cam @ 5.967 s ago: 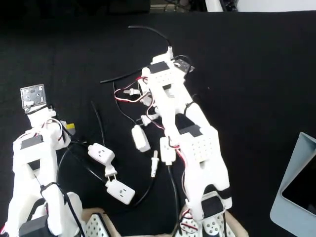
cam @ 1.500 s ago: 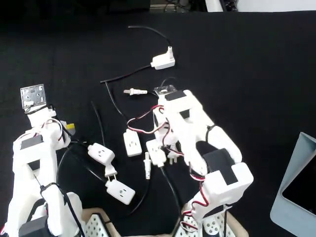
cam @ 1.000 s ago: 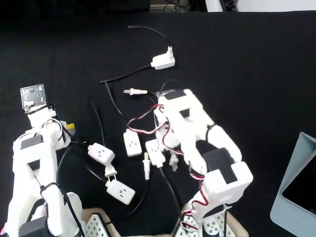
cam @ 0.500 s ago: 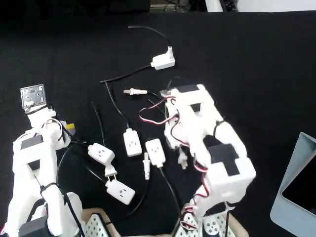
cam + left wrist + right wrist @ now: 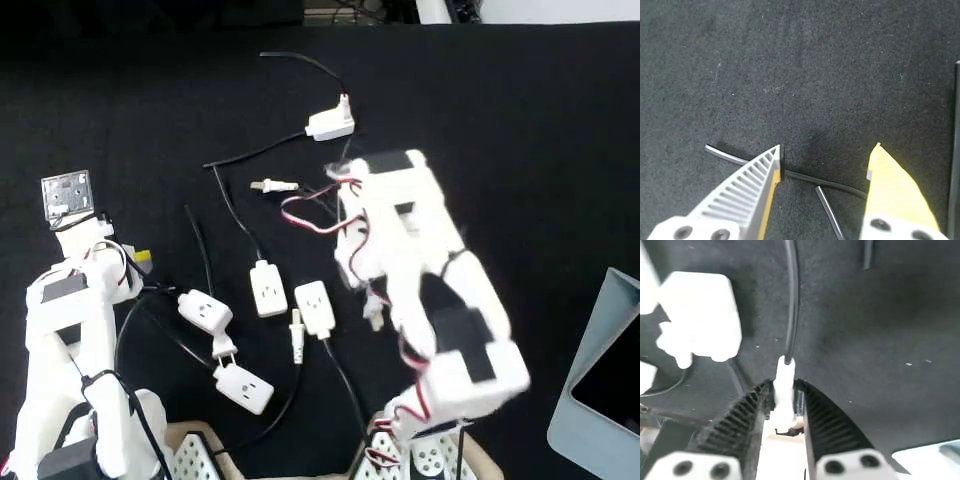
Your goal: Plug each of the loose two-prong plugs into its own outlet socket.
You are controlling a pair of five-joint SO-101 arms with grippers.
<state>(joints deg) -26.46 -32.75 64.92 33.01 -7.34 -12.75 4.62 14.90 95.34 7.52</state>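
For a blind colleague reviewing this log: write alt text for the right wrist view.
The right hand is shut on a white plug, its black cord running away over the black cloth. A blurred white block lies apart beside it.

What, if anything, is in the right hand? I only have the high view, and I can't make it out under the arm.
Observer: In the right wrist view, the right hand is shut on a white plug, with its black cord leading off from it.
Operator: And the left hand, is it carrying anything?
Observer: No. The left wrist view shows the left hand open with nothing in it, above a thin black cable.
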